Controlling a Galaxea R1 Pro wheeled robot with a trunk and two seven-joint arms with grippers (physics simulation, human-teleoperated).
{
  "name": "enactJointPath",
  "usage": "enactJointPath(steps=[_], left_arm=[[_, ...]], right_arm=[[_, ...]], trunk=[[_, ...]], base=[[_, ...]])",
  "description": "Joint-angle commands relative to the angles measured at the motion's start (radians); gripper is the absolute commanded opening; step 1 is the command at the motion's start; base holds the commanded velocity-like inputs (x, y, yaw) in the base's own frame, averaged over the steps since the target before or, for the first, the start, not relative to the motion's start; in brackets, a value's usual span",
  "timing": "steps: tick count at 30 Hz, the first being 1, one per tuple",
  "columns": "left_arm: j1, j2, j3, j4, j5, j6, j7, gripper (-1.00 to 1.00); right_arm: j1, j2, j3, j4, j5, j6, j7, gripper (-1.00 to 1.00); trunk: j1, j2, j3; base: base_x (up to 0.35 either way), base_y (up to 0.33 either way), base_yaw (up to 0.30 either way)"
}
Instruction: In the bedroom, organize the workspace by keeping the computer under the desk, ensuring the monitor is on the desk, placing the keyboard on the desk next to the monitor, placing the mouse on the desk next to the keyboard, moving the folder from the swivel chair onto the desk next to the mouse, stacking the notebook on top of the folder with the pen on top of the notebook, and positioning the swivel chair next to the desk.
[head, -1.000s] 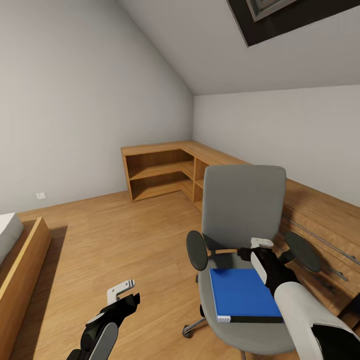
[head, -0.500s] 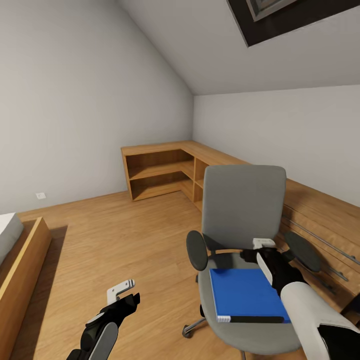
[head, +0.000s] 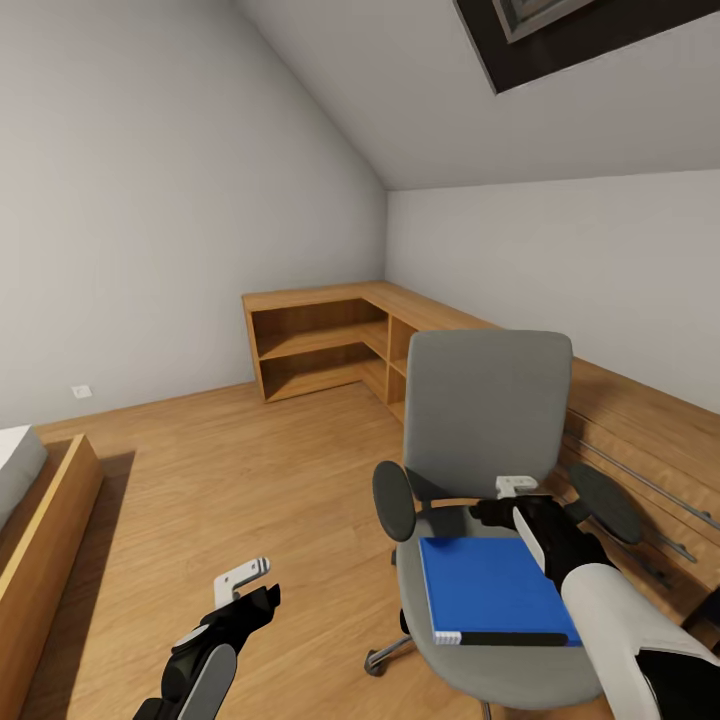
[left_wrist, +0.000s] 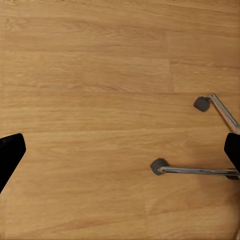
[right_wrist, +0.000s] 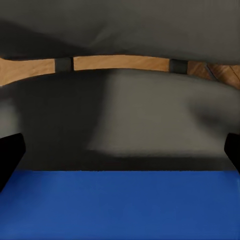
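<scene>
1. Grey upholstered swivel chair (head: 487, 430) w/ black armrests and chrome star base stands on the light wood plank floor (head: 240, 480), back toward the low wooden corner shelf unit (head: 330, 345).
2. Bright blue flat rectangular folder (head: 490, 587) w/ white page edge lies flat on the chair seat, toward the seat's front edge; the grey seat shows as a strip around it at rear and at the sides.
3. Right gripper (head: 505, 503): black body, white tip, positioned over the seat's rear edge, between the folder's far edge and the backrest. Contact w/ folder: cannot tell.
4. Right wrist view: folder (right_wrist: 120, 205) spans the near field, grey seat and backrest beyond it. Black fingertips (right_wrist: 10, 155) sit at opposite frame edges, so jaws are spread wide, nothing between them.
5. Left gripper (head: 250, 592): hangs low over the bare floor, well apart from the chair, on its left side.
6. Left wrist view: two chrome base legs w/ dark casters (left_wrist: 159, 166) on the floor. Black fingertips (left_wrist: 9, 152) at opposite frame edges, jaws spread, holding nothing.
7. A wooden bed frame (head: 45, 520) w/ pale mattress sits at far left.
</scene>
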Motion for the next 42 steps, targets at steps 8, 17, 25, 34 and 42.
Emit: enactJointPath(steps=[8,17,25,34,42], left_arm=[[-0.001,0.0,-0.003,-0.001,0.01,0.001,0.01,1.0],[-0.001,-0.007,0.002,-0.033,0.007,0.002,0.009,1.0],[-0.001,0.003,-0.001,-0.06,0.006,0.003,0.008,1.0],[-0.001,0.004,-0.001,-0.061,0.006,0.004,0.008,1.0],[-0.001,0.004,-0.001,-0.059,0.006,0.004,0.008,1.0]], right_arm=[[0.0,0.007,-0.007,-0.004,0.005,-0.003,0.01,1.0],[0.023,0.048,-0.009,-0.055,0.008,0.003,0.002,1.0],[-0.01,0.046,-0.008,-0.01,0.009,-0.027,0.003,1.0],[-0.012,0.044,-0.008,0.015,0.009,-0.031,0.003,1.0],[-0.013,0.046,-0.008,0.015,0.009,-0.031,0.003,1.0]], trunk=[[0.0,0.0,-0.001],[0.011,-0.021,-0.01],[0.042,-0.077,-0.035],[0.077,-0.14,-0.064],[0.107,-0.196,-0.089]], base=[[0.0,0.0,0.0],[0.0,0.0,0.0],[0.0,0.0,0.0],[0.0,0.0,0.0],[0.0,0.0,0.0]])
